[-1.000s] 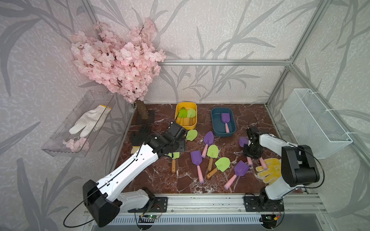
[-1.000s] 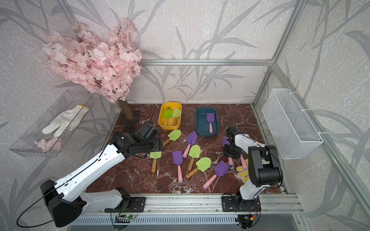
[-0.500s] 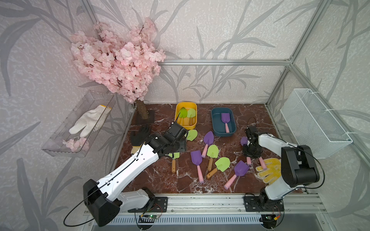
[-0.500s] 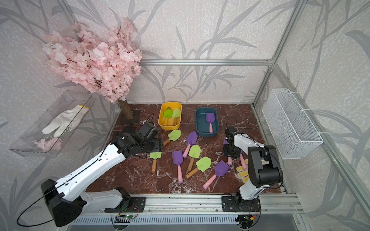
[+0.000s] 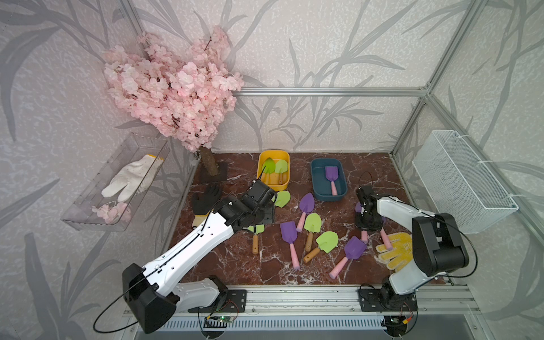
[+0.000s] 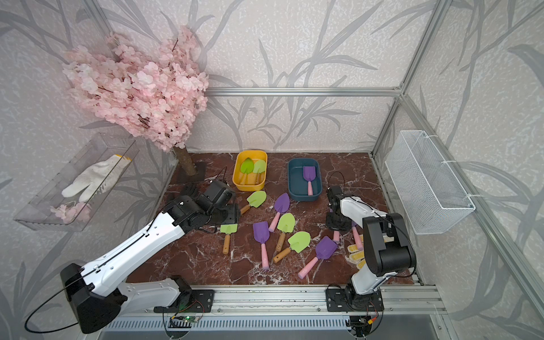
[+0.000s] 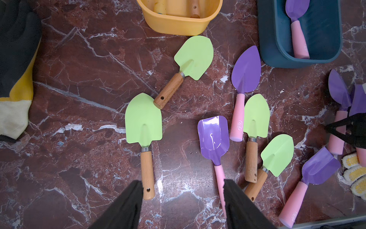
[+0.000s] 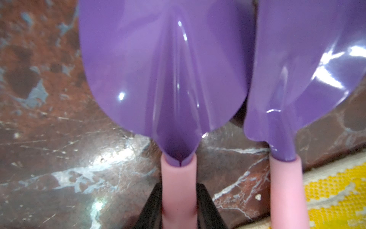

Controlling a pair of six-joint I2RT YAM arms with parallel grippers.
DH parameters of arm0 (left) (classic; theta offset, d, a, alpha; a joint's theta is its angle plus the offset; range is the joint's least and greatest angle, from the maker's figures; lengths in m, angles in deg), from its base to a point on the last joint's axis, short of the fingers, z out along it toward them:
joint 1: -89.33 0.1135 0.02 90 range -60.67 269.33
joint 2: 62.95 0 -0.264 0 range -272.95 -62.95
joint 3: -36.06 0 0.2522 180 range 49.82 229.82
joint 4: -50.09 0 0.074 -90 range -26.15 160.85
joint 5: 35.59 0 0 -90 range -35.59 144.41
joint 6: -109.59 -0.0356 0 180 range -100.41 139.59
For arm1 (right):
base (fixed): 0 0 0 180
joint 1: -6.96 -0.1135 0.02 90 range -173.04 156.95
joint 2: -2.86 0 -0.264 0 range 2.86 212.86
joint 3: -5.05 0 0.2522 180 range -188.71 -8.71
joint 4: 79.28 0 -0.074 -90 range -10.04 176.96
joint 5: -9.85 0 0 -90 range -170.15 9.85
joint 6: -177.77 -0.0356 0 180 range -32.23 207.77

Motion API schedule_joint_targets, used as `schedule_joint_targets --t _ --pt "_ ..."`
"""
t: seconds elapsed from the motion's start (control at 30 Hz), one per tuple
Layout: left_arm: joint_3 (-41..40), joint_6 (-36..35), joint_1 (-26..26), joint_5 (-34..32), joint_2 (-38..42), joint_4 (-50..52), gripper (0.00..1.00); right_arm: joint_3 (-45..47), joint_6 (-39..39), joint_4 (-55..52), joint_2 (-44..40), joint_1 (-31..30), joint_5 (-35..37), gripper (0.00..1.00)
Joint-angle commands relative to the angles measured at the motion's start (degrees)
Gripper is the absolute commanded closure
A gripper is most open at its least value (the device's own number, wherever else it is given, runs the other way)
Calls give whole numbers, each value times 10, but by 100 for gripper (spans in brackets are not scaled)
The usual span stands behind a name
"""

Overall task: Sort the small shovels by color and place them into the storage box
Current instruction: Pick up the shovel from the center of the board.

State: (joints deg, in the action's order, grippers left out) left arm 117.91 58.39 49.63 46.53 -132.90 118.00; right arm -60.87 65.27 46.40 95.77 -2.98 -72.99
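Found right gripper (image 8: 179, 191) clenched on the pink handle of a purple-bladed small shovel (image 8: 168, 79), just beside a second purple shovel (image 8: 307, 69), over the red-brown marble tabletop (image 8: 59, 158). Not yet lifted clear. Found left gripper (image 7: 182, 190) released, grasping nothing, above the loose shovels (image 7: 143, 121) scattered on the tabletop. Counted two light-green wooden-handled shovels (image 5: 268, 166) in the yellow plastic box (image 5: 273, 187) and one purple shovel (image 5: 332, 173) in the dark-blue plastic box (image 5: 328, 197).

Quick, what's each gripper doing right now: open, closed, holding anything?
Left gripper: jaws open, holding nothing.
Right gripper: jaws closed on the pink handle of a purple shovel.
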Motion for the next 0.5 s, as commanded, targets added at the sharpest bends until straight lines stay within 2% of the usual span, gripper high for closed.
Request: schedule_joint_targets --t 0.0,0.47 --pt "5 6 -5 -5 -6 -7 32 -23 5 -13 -13 -16 24 77" --pt "0 7 -6 -9 2 -5 32 -69 -2 -48 -44 -30 33 79"
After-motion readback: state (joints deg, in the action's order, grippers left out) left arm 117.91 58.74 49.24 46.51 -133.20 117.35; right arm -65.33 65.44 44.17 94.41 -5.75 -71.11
